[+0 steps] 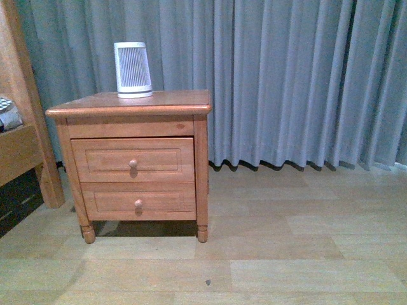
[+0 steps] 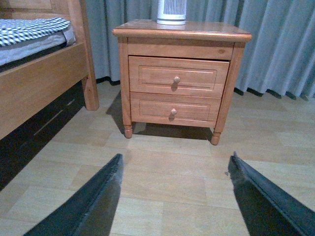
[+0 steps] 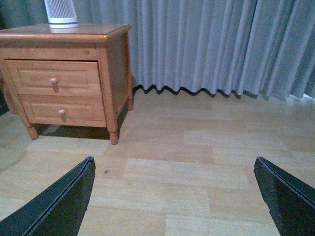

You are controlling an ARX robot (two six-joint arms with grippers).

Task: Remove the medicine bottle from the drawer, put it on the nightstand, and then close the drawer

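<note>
The reddish-brown nightstand [image 1: 130, 103] stands on the wooden floor at the left of the front view, also seen as the nightstand [image 2: 197, 30] and the nightstand [image 3: 93, 30]. Its upper drawer [image 1: 132, 160] with a round knob is shut; it shows too as the drawer [image 2: 178, 76] and the drawer [image 3: 53, 78]. The medicine bottle is out of view. My left gripper [image 2: 174, 162] hangs open over bare floor, well short of the nightstand. My right gripper [image 3: 173, 164] is open too, over floor to the nightstand's right. Neither arm shows in the front view.
A white device with dark slats [image 1: 133, 70] stands on the nightstand's top. The shorter lower drawer [image 1: 138, 202] is shut. A wooden bed frame [image 1: 22, 127] stands to the left, and a grey curtain [image 1: 299, 76] hangs behind.
</note>
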